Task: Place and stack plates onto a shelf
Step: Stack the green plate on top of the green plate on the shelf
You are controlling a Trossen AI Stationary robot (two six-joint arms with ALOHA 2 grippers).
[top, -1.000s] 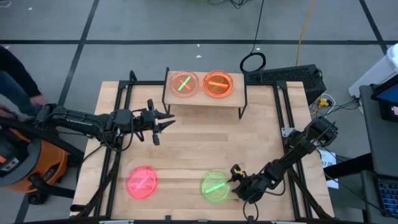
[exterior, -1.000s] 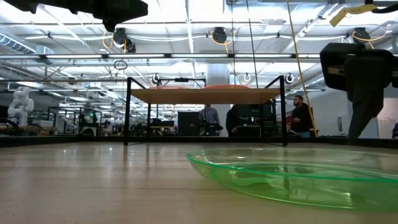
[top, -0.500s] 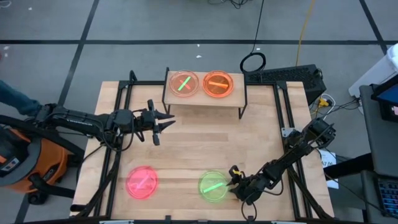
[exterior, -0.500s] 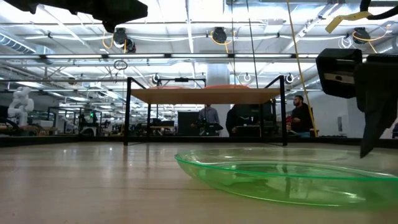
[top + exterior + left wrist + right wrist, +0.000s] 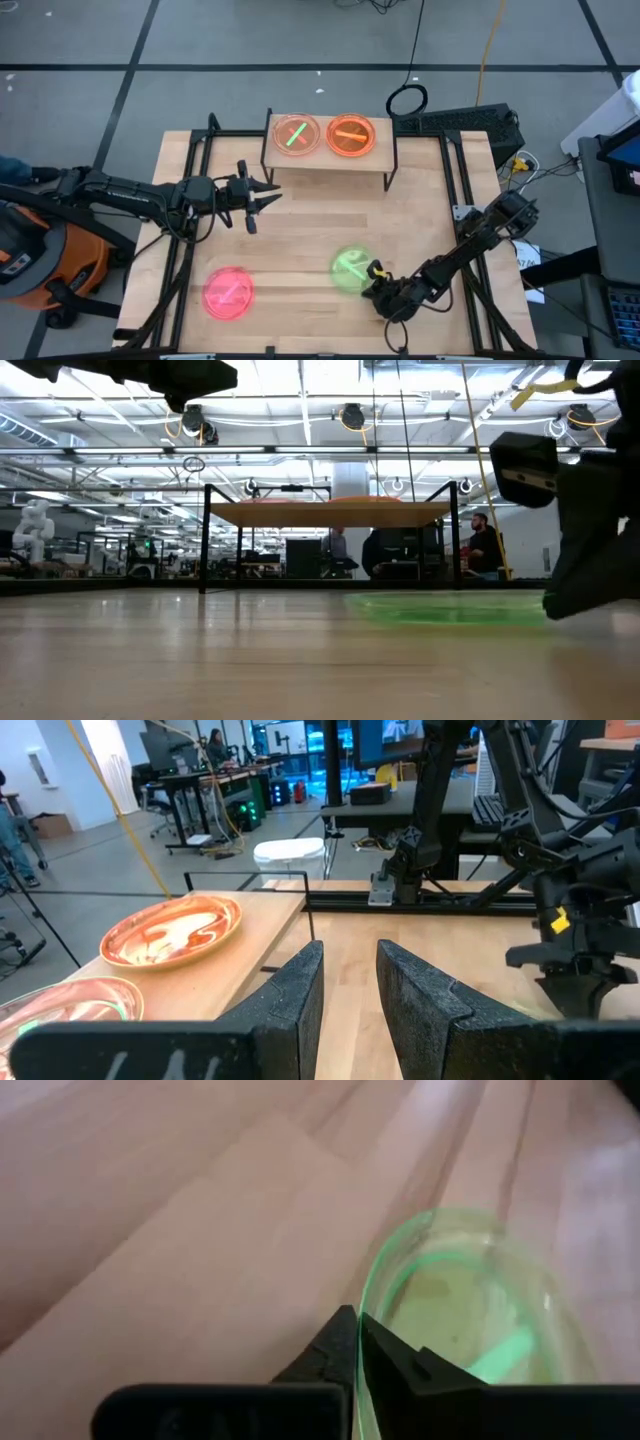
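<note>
A light-wood counter [image 5: 420, 190] fills the high view, ringed by grey floor, with a small raised light-wood shelf on thin black legs [image 5: 385, 160] at its far edge, already carrying a pale orange plate with a green streak [image 5: 296, 134] and a deeper orange plate [image 5: 350, 134]. Since a second ago the right gripper [image 5: 372, 283] has gone from about half open to closed, and its jaws are now pinched on the rim of the round translucent neon-green plastic plate [image 5: 350, 270], as the right wrist view confirms [image 5: 440, 1295]. The plate has been shifted towards the counter's middle and, in the low view, still appears to lie on the wood [image 5: 445, 608]. The grasp is judged secured, so carrying to the shelf can follow. The neon-pink plate [image 5: 228, 293] remains on the near counter. The left gripper [image 5: 262, 197] hovers near the shelf, its jaws partly open and holding nothing.
</note>
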